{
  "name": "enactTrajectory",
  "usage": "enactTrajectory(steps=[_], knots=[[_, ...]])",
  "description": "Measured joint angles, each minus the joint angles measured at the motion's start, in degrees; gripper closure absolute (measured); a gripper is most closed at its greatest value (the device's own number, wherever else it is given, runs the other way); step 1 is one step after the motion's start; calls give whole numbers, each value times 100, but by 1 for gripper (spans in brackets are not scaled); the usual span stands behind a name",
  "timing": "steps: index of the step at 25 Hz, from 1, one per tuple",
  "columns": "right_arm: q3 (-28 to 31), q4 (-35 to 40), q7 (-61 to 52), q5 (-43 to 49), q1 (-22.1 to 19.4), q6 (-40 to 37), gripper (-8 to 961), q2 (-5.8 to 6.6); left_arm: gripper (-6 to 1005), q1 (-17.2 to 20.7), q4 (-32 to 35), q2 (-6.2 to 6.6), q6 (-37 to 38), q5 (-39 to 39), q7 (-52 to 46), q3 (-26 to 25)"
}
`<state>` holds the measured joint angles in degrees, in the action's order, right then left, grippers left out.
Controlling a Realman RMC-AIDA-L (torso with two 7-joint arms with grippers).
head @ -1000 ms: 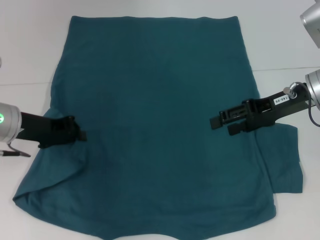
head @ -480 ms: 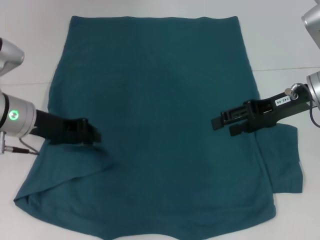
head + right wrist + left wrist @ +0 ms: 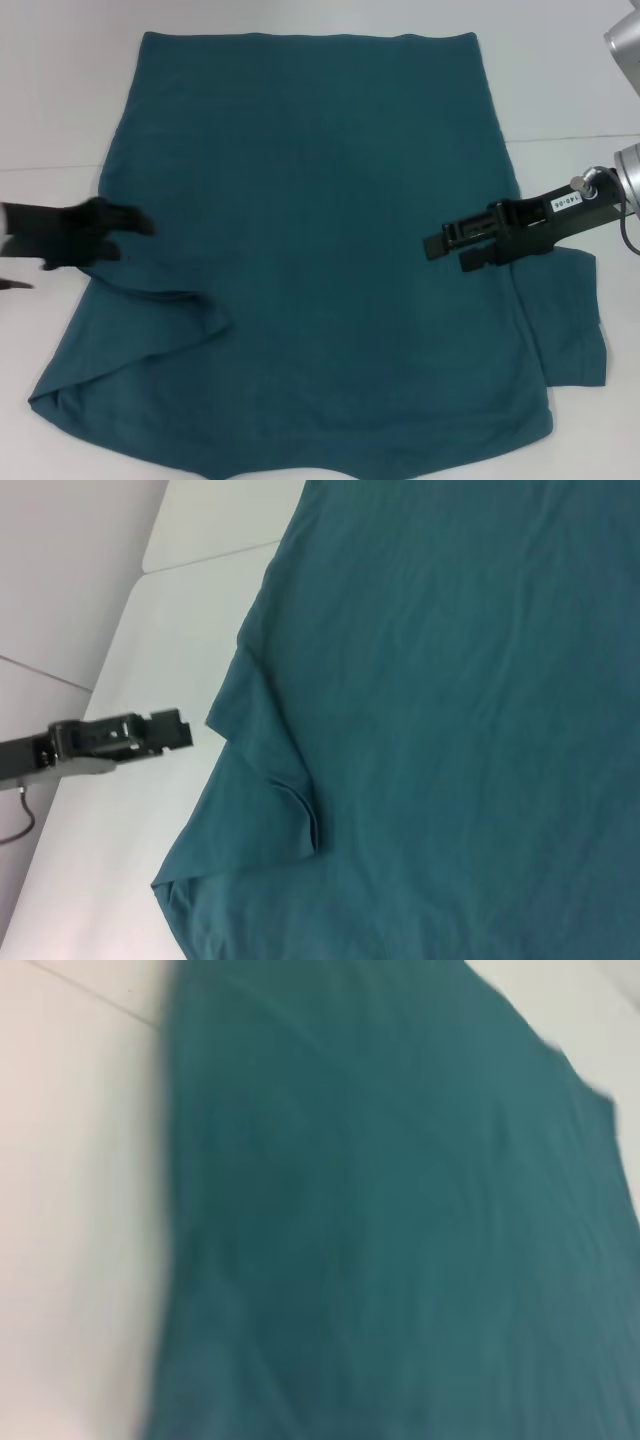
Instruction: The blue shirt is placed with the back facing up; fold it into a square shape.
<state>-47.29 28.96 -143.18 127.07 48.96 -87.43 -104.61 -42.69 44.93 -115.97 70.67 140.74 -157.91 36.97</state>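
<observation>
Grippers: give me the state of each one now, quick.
Left gripper: at the shirt's left edge, holding nothing; partly open and still opening.
Right gripper: open, over the shirt's right side, holding nothing.

The scene was lit evenly and brightly from above, and the white desk (image 3: 560,90) was rendered almost without shadow. No glare was seen on the matte shirt (image 3: 310,200). The left gripper (image 3: 95,232) was smeared by motion blur in the head view. The left wrist view was softened throughout; the right wrist view was sharp.
</observation>
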Motion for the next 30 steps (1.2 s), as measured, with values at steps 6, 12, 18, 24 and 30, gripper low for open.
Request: enactTrajectory(steps=[6, 12, 18, 24, 30], knots=[[0, 5, 0, -2, 1, 14, 102, -5, 387, 152, -148, 85, -537, 33, -88, -90], [0, 1, 0, 8, 9, 17, 102, -6, 371, 183, -440, 88, -1155, 106, -50, -71], [0, 2, -6, -5, -2, 17, 102, -7, 371, 170, -718, 91, -1617, 177, -29, -1], [0, -3, -8, -6, -1, 16, 102, -15, 372, 136, -929, 92, -1865, 181, 38, 2], [0, -5, -9, -7, 0, 15, 102, -15, 372, 90, -1119, 64, -2040, 182, 105, 6]])
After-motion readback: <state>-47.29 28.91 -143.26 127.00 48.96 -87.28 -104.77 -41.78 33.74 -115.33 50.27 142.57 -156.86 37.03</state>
